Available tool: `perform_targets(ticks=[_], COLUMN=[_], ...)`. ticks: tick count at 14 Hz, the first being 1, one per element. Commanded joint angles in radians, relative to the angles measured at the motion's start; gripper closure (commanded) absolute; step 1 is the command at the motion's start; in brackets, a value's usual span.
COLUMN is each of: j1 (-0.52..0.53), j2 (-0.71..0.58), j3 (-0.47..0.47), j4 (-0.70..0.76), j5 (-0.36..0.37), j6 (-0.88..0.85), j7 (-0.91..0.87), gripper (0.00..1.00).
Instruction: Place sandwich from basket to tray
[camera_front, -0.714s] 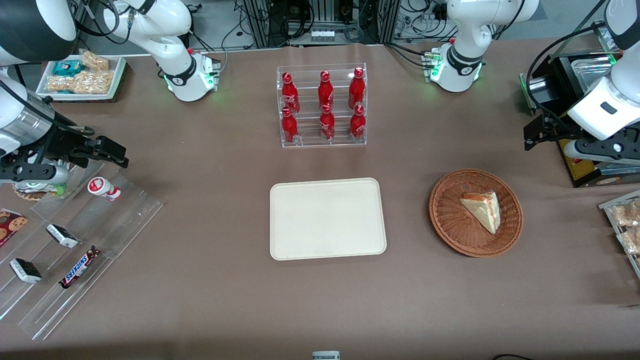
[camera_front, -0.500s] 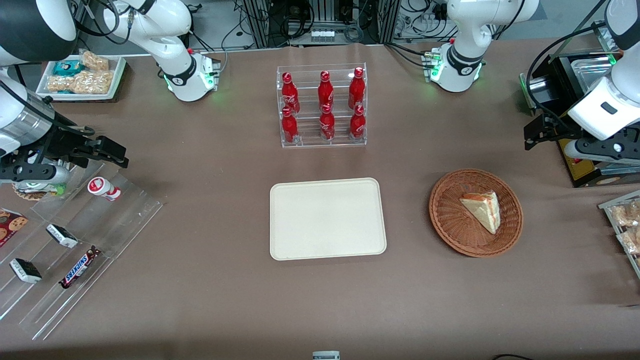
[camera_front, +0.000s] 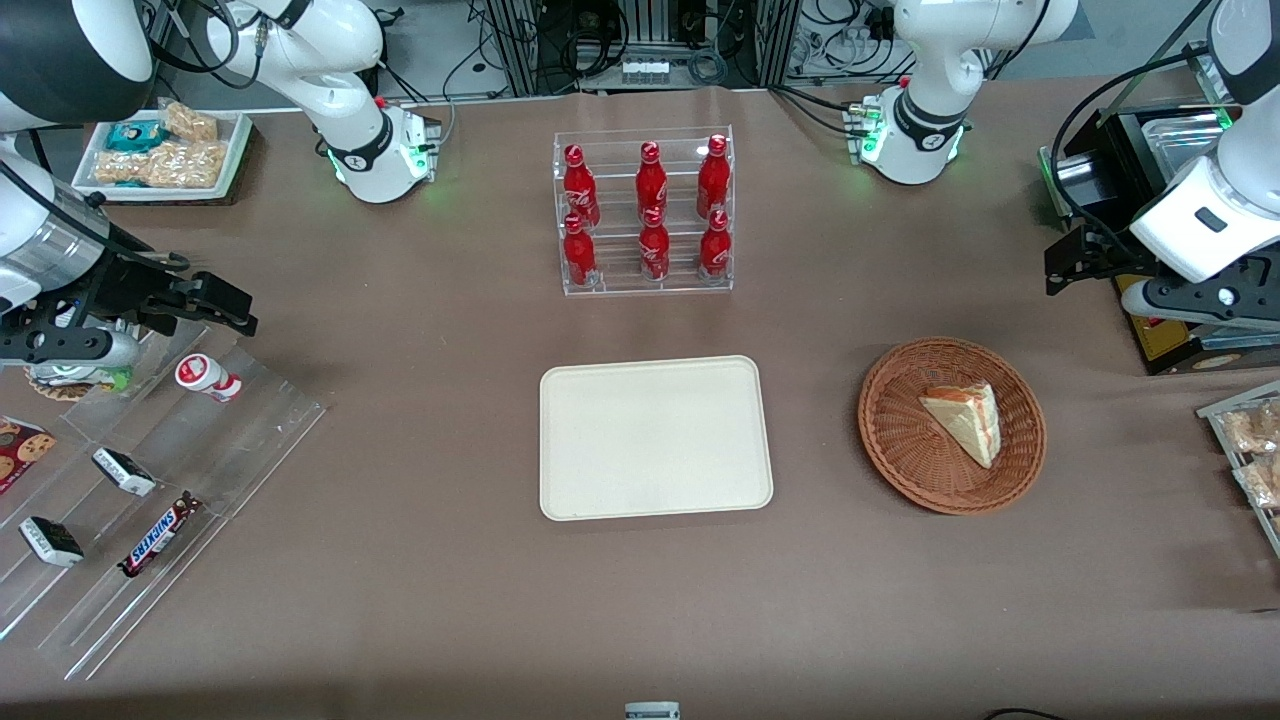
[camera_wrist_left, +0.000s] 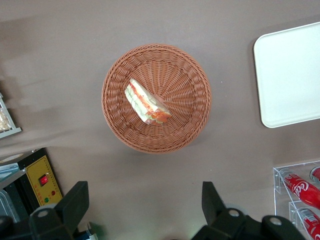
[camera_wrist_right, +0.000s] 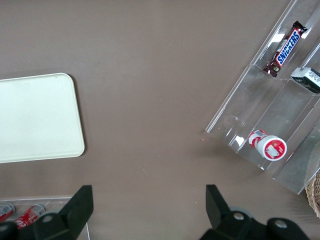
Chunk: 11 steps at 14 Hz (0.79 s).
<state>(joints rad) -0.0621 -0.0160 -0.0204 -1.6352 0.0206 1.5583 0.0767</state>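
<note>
Sandwich (camera_front: 964, 421) in the basket (camera_front: 905, 440), long cut edge slanted across the weave, nearer the front camera than the tool (camera_wrist_left: 142, 202). Tool high above the table (camera_front: 450, 590), fingers (camera_wrist_left: 75, 200) spread wide, nothing held. Tray (camera_front: 655, 436) bare beside the basket.

The sandwich (camera_front: 965, 421), a pale triangular wedge with an orange-red and green filling stripe, lies on its side in the round reddish-brown wicker basket (camera_front: 905, 452) toward the working arm's end of the tabletop. The flat cream tray (camera_front: 652, 437) sits bare mid-table, apart from the basket. The gripper (camera_wrist_left: 145, 207) hangs spread wide above the table near the basket.
</note>
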Motion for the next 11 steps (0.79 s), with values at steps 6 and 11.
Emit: perform_targets(ticks=[6,11], j1=[0.024,0.047], j2=[0.005,0.027], j3=[-0.003,-0.001], j4=[-0.271,-0.518], j5=[0.004,0.004], j6=[0.239,0.581], j7=[-0.035,-0.092], gripper=[0.00,0.00])
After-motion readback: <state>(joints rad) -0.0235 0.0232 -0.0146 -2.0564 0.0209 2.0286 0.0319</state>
